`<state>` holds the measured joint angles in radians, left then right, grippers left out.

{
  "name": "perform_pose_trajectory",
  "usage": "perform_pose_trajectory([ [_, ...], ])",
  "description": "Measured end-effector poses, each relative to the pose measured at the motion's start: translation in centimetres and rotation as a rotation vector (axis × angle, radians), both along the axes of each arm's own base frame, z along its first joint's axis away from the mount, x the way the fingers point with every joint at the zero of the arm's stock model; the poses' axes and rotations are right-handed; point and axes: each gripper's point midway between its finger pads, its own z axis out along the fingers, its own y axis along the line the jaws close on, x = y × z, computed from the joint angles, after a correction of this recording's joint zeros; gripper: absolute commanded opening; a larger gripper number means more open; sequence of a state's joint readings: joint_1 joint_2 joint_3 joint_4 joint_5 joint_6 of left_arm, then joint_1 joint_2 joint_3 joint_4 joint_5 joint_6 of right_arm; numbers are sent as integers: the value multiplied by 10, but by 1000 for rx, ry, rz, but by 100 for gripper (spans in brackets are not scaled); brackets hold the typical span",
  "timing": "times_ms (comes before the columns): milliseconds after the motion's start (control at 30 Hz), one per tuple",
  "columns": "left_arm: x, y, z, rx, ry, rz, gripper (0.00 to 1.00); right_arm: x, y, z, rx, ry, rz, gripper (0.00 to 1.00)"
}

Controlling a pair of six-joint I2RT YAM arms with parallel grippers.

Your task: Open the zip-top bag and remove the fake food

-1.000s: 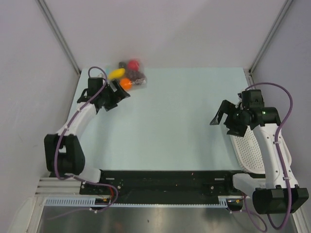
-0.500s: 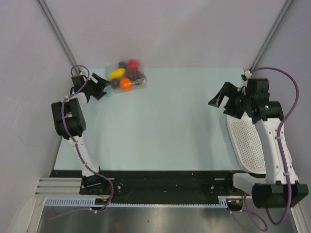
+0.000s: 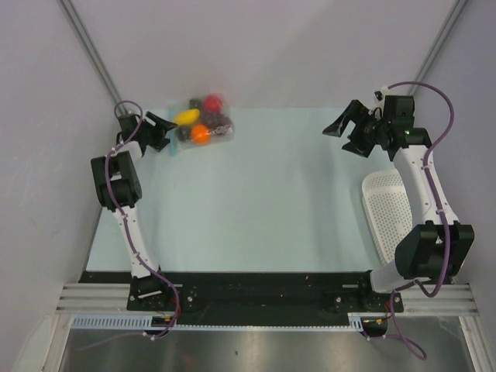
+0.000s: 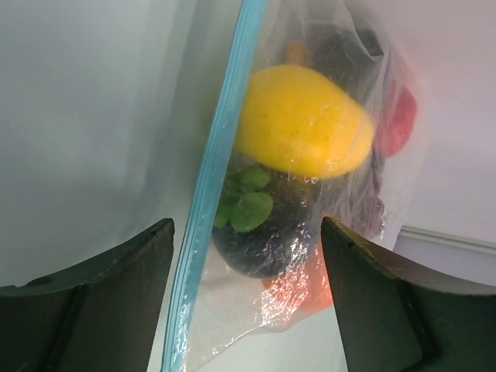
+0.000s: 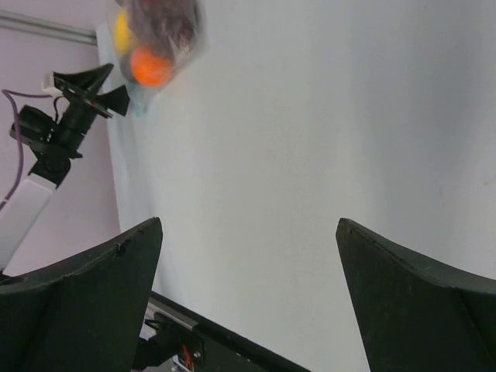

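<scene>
The zip-top bag (image 3: 203,124) lies at the table's far left edge, clear and crinkly, with its teal-blue zip strip (image 4: 213,201) on the left side. Inside is the fake food: a yellow oblong (image 4: 304,122), an orange ball (image 3: 200,134), a red ball (image 3: 213,101) and dark pieces with green leaves (image 4: 249,203). My left gripper (image 3: 169,132) is open, its jaws on either side of the bag's near corner, not closed on it. My right gripper (image 3: 345,132) is open and empty, above the table's far right, pointing left. The bag shows small in the right wrist view (image 5: 159,39).
A white perforated basket (image 3: 391,213) lies at the table's right edge beside the right arm. Grey walls and metal frame posts (image 3: 93,54) close in the back and sides. The black base rail (image 3: 256,287) runs along the near edge.
My left arm has swung out to the far left, bringing its open gripper to the bag's left end. My right gripper has moved away from the basket toward the far edge.
</scene>
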<state>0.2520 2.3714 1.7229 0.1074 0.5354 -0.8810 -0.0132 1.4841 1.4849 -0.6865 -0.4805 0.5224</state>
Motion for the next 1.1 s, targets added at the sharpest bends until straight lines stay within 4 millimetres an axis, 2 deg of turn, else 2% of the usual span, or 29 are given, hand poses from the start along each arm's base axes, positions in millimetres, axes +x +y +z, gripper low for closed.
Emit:
perform_pose_trajectory([
  [67,0,2,-2,10,7,11,85,11,2,4,13,-25,-4,100],
  [200,10,8,-2,14,11,24,78,25,12,-5,29,-17,-2,100],
  [267,22,10,0,8,-4,20,75,26,22,-11,36,2,16,100],
  [300,25,10,0,2,-5,14,70,25,28,-12,40,9,26,100],
  [433,25,6,-7,-35,20,15,60,18,45,-11,38,7,71,100],
  [467,24,4,-7,-48,25,12,53,15,46,-11,33,6,80,100],
  [533,23,3,-7,-69,35,12,44,10,45,-11,24,15,86,100],
  [567,23,2,-7,-79,37,12,33,8,42,-10,22,19,88,100],
  [633,24,1,-5,-97,38,20,23,2,40,-6,14,16,95,100],
  [667,25,1,-3,-105,33,21,9,-1,38,-5,6,7,100,100],
  [700,25,0,-1,-113,28,19,1,-4,37,-3,1,-2,105,100],
  [800,26,-5,4,-137,13,-1,0,-18,42,2,-32,-50,150,100],
  [900,20,-9,4,-132,20,-16,0,-23,55,5,-69,-91,213,100],
  [1000,3,-17,7,-122,51,-31,0,-20,72,0,-142,-127,275,100],
  [1100,-13,-33,25,-106,64,-52,0,-16,102,-9,-194,-186,353,100],
])
